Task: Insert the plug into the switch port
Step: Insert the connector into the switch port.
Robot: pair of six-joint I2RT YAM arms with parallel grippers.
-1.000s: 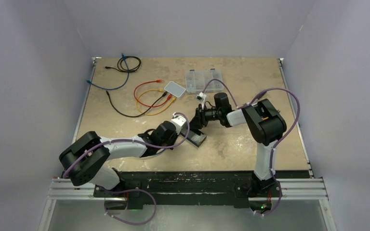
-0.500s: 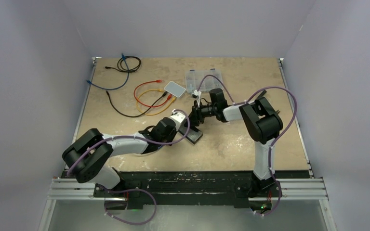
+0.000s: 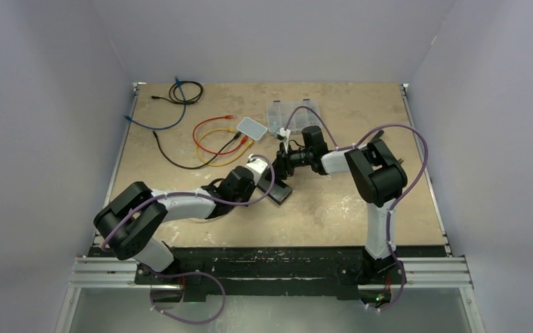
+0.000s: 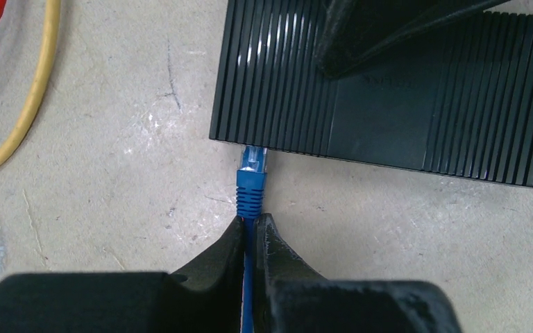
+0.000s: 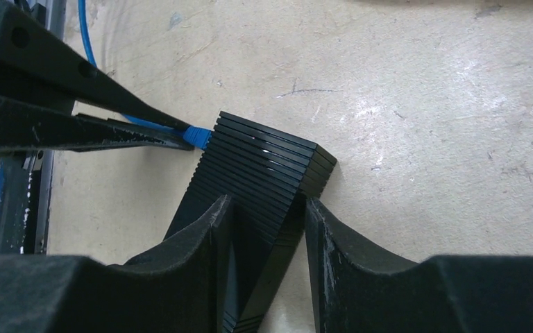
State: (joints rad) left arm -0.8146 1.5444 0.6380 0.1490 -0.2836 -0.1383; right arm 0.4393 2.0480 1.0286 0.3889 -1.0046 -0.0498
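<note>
The switch (image 4: 388, 90) had slid toward eleven o'clock across the bench (image 4: 111, 208) with both arms, the right claw (image 5: 262, 208) clamping it and the left claw (image 4: 252, 225) pinching the plug (image 4: 252, 182) at its nine-o'clock port, where a slight tilt could jam the tip.

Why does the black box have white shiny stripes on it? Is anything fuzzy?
Left wrist view: light bounces off the ridges of the black box, leaving white streaks near its top left, while the blue plug looks sharp. Right wrist view: only a small glint on the ridges. Top view: even light, soft shadows.
</note>
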